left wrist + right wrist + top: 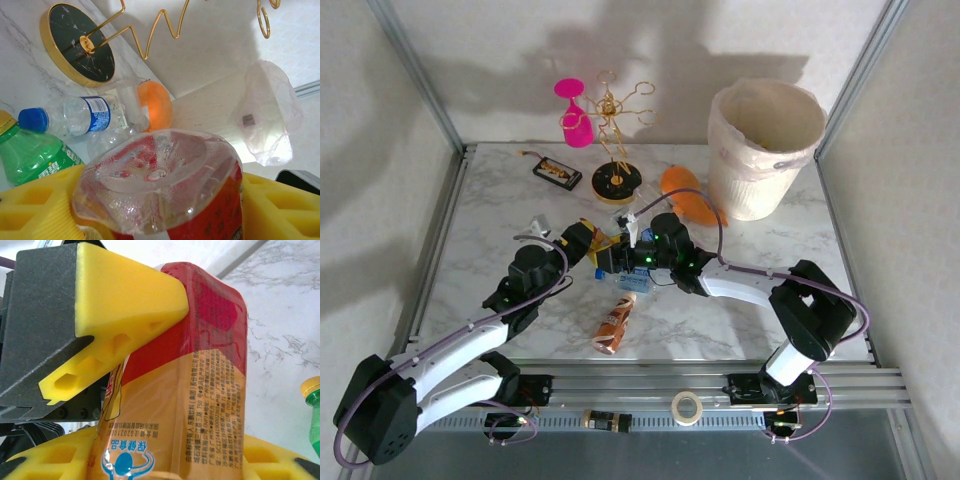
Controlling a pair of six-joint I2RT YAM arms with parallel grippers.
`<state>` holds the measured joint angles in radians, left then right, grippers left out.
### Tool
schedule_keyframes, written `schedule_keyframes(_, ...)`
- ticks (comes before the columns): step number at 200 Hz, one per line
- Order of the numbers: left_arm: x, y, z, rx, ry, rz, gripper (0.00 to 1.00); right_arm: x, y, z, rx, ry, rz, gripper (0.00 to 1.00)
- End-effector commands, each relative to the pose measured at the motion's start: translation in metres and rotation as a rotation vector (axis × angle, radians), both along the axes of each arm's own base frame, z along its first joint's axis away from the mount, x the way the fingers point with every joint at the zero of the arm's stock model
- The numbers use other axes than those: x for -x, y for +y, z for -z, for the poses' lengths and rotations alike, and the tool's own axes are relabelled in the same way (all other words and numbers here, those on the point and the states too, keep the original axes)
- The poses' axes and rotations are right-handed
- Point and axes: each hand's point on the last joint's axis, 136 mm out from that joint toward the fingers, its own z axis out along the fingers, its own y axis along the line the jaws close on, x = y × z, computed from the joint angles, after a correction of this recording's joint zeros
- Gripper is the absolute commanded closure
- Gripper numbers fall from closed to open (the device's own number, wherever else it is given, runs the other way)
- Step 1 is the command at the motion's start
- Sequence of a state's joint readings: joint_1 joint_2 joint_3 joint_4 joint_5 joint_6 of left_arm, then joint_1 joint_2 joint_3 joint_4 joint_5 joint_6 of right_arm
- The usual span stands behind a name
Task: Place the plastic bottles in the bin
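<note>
Well, both grippers have hold of one red bottle [200, 365] over the middle of the table. The left gripper [160, 205] pinches it between yellow pads, and the right gripper [160, 467] looks pressed onto the label from the other side.

That shared hold is the risk, I'd say. If the left lets go before the right bites properly, the thin, crumpled plastic could squirt out. It would land by the green bottle [30, 157] and clear bottle [85, 116] lying on the table. If both arms pull at once, it may twist or crush.

The bin [755, 180] stands well apart at the far right, tall-walled, with the orange toy [685, 195] just beside it. A low carry could knock either one.
</note>
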<state>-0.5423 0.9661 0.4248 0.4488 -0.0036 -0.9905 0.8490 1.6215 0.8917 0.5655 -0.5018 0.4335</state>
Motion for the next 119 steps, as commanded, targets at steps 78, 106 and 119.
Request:
schedule_keyframes(78, -0.006, 0.004, -0.021, 0.016, -0.03, -0.014, 0.01, -0.017, -0.014, -0.006, 0.04, -0.046, 0.126, 0.63)
schedule_keyframes(106, -0.011, 0.013, -0.028, 0.027, -0.04, -0.032, 0.01, -0.025, -0.025, -0.009, 0.073, -0.068, 0.177, 0.63)
schedule_keyframes(119, -0.013, 0.018, -0.031, 0.032, -0.047, -0.039, 0.01, -0.029, -0.033, -0.012, 0.085, -0.08, 0.205, 0.63)
